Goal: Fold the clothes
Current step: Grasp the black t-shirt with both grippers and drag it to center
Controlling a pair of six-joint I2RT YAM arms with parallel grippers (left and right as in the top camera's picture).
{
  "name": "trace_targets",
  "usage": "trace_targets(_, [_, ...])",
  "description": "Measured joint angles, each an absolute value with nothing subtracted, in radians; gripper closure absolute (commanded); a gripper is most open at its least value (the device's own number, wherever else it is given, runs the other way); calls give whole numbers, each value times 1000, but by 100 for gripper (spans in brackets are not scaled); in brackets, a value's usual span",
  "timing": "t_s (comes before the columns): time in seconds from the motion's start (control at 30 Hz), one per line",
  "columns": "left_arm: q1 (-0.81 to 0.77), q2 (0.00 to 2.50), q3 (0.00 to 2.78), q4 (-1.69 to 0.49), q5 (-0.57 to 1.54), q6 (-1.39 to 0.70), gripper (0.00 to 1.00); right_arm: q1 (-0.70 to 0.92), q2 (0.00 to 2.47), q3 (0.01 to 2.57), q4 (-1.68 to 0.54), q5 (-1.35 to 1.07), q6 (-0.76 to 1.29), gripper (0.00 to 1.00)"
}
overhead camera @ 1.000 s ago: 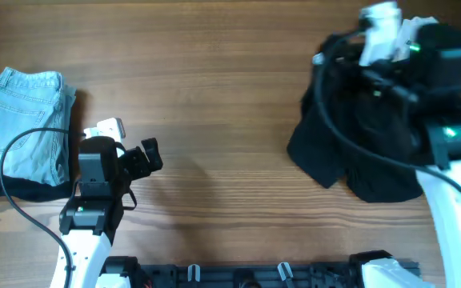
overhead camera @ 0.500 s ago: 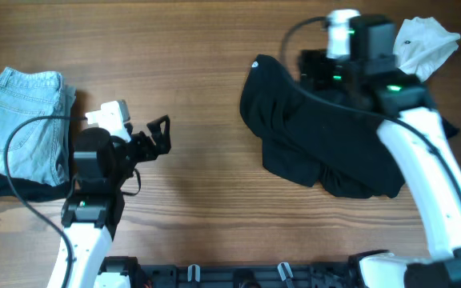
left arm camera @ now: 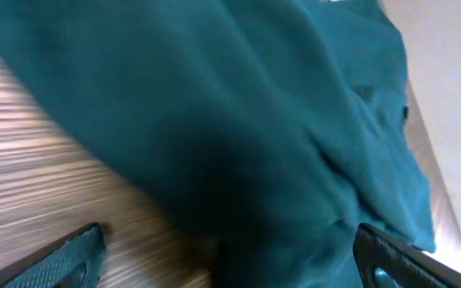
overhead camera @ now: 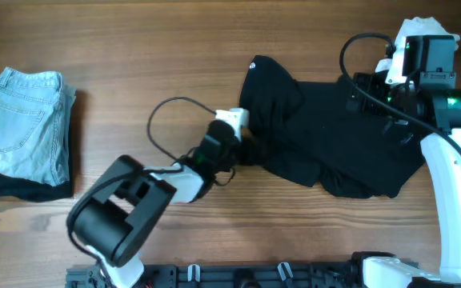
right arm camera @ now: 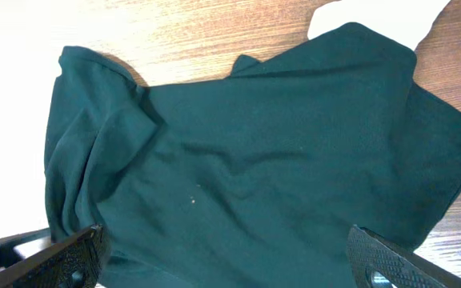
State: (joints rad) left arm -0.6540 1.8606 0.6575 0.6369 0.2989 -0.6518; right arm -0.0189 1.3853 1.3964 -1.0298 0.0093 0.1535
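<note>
A dark shirt (overhead camera: 326, 136) lies rumpled and partly spread on the wooden table, centre right. My left gripper (overhead camera: 252, 150) reaches its lower left edge and stands open, with the shirt (left arm camera: 238, 120) filling the gap just ahead of the fingers (left arm camera: 74, 254). Over the shirt's upper right part hovers my right gripper (overhead camera: 372, 98), also open, with the shirt (right arm camera: 254, 160) spread below it and nothing held. Folded blue jeans (overhead camera: 22, 128) rest on a black garment (overhead camera: 14, 189) at the far left.
A white cloth (overhead camera: 427, 32) lies at the back right corner behind the right arm. The left arm's cable (overhead camera: 170, 112) loops over the table's middle. A black rail (overhead camera: 238, 276) runs along the front edge.
The right gripper opened and let the shirt go; it now lies spread lower on the table. The left arm swung from beside the jeans to the shirt's left edge.
</note>
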Motion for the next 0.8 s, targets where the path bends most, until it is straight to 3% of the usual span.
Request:
trace_targets(0.03, [-682, 1882, 691, 634, 299, -672, 0, -19, 1385, 1396, -1033, 9, 154, 0])
trace_targets(0.07, [-703, 1889, 709, 633, 298, -684, 7, -19, 1385, 1396, -1033, 9, 154, 0])
trace_targets(0.1, [-713, 1889, 717, 633, 294, -691, 30, -19, 1385, 1396, -1033, 9, 154, 0])
trace_targets(0.13, [-721, 1889, 729, 634, 282, -703, 76, -19, 1385, 1396, -1034, 9, 154, 1])
trace_targets(0.17, [-721, 1889, 733, 634, 273, -710, 96, -19, 1385, 1396, -1037, 9, 154, 2])
trace_targets(0.3, [-690, 1886, 734, 622, 268, -717, 96, -19, 1385, 1396, -1041, 17, 161, 4])
trace_targets(0.37, [-612, 1805, 732, 471, 308, -717, 96, -27, 1385, 1396, -1040, 41, 172, 5])
trace_targets(0.47, [-384, 1486, 750, 156, 326, -675, 96, -80, 1386, 1396, -1029, 60, 184, 5])
trace_targets(0.5, [-233, 1340, 769, 90, 299, -641, 54, -102, 1386, 1396, -1023, 65, 188, 5])
trace_targets(0.53, [-169, 1294, 780, 89, 285, -624, 32, -109, 1386, 1396, -1018, 70, 190, 4])
trace_targets(0.57, [-106, 1267, 787, 89, 283, -604, 22, -109, 1386, 1396, -1014, 72, 191, 4])
trace_targets(0.6, [-25, 1259, 792, 80, 274, -594, 0, -109, 1388, 1396, -1012, 72, 190, 4])
trace_targets(0.67, [53, 1293, 797, -17, 253, -579, 0, -109, 1405, 1396, -1013, 72, 182, 4])
trace_targets(0.8, [30, 1384, 796, -237, 293, -577, 0, -109, 1495, 1396, -981, 72, 188, 3])
